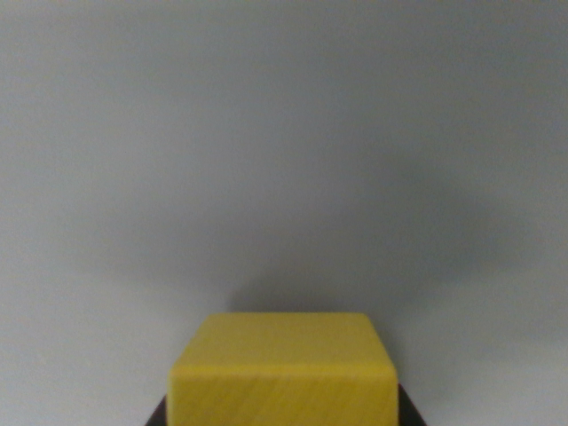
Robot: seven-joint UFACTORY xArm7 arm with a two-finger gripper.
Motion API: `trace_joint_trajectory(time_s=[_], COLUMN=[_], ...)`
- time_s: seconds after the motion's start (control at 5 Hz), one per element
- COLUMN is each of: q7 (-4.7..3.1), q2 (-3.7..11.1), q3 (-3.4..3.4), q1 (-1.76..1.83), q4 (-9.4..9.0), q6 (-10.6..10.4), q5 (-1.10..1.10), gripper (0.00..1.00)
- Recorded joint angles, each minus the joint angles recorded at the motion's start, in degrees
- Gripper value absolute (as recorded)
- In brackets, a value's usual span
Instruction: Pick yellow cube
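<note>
The yellow cube [282, 368] fills the bottom middle of the wrist view, close to the camera and slightly blurred. Its top face and front face both show. Only two dark slivers of my gripper [284, 419] are visible, at the frame's bottom edge. One of these fingers [157, 417] lies against the cube's left side, and the other does the same on the right. The jaws look shut on the cube. A soft dark shadow lies on the grey surface [284, 133] behind and around the cube.
Plain pale grey surface takes up the rest of the view. No other objects or edges are in sight.
</note>
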Motion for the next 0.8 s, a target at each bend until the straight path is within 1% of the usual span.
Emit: trace_joint_trajectory(time_s=[0.2,0.4,0.6,0.8], q7=[0.06,0.06,0.15,0.15], q2=[-0.46,-0.46,-1.07,-1.07], q3=[-0.03,-0.03,-0.07,-0.07], q1=[0.01,0.01,0.03,0.03], q4=[0.62,0.62,1.46,1.46], q6=[1.1,1.1,2.5,2.5], q5=[-0.07,-0.07,-0.17,-0.17], gripper=[1.00,1.00,1.00,1.00])
